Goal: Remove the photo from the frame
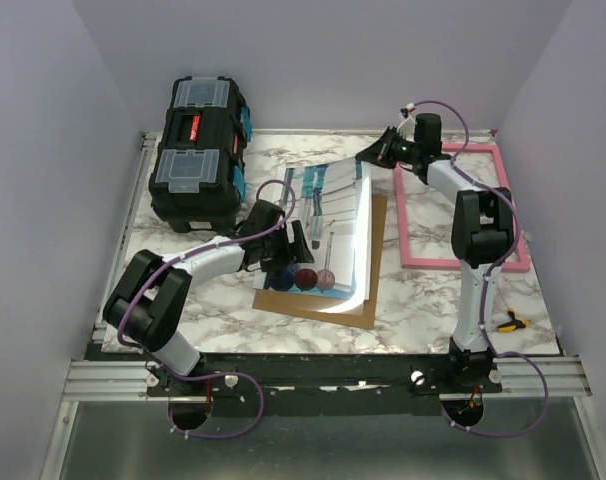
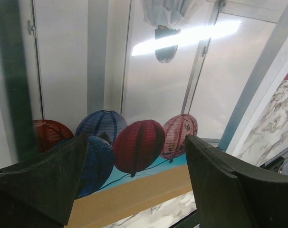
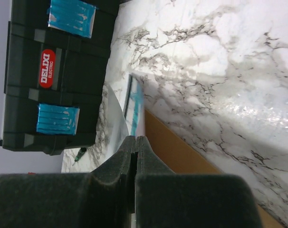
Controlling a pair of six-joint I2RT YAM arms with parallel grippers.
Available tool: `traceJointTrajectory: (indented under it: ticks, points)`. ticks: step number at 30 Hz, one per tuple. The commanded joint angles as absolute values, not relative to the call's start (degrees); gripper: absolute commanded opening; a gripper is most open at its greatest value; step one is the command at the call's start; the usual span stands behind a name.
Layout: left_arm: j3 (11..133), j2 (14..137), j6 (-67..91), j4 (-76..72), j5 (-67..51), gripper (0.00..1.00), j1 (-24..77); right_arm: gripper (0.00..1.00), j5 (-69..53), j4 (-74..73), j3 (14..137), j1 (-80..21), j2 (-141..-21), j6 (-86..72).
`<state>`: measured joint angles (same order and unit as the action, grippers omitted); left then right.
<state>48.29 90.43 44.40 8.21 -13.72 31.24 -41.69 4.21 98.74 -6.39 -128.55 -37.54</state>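
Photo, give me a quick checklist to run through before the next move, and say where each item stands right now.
1. Photo out of the frame: ok. The pink frame lies empty to the right, apart from the photo.
2. Right gripper holding: ok. It is shut at the photo's far corner, and the sheet's edge runs into its closed fingers.
3. Left gripper ready: ok. It is open over the lantern end.
4. Left fingers touching the print: cannot tell.
5. Backing board separated from the photo: not ok. The photo lies on it.
6. Toolbox out of the way: ok. It stands apart at the far left.
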Motion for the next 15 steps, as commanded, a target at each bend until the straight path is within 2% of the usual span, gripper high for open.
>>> traceJointTrajectory:
  ticks: [1, 10, 15]
  points:
    - [47.15, 89.87, 44.23, 6.67, -14.71, 0.85, 31.64, 0.00, -41.12, 3.12, 99.80, -4.87, -123.29, -38.16]
    - [47.55, 89.56, 44.47, 6.75, -16.18, 0.86, 31.53, 0.00, -39.22, 1.36, 96.64, -4.84, -123.01, -36.91]
    - [45.11, 89.62, 45.58, 5.69, -14.34, 0.86, 31.55, 0.00, -33.99, 1.79, 96.09, -4.02, -120.48, -35.22]
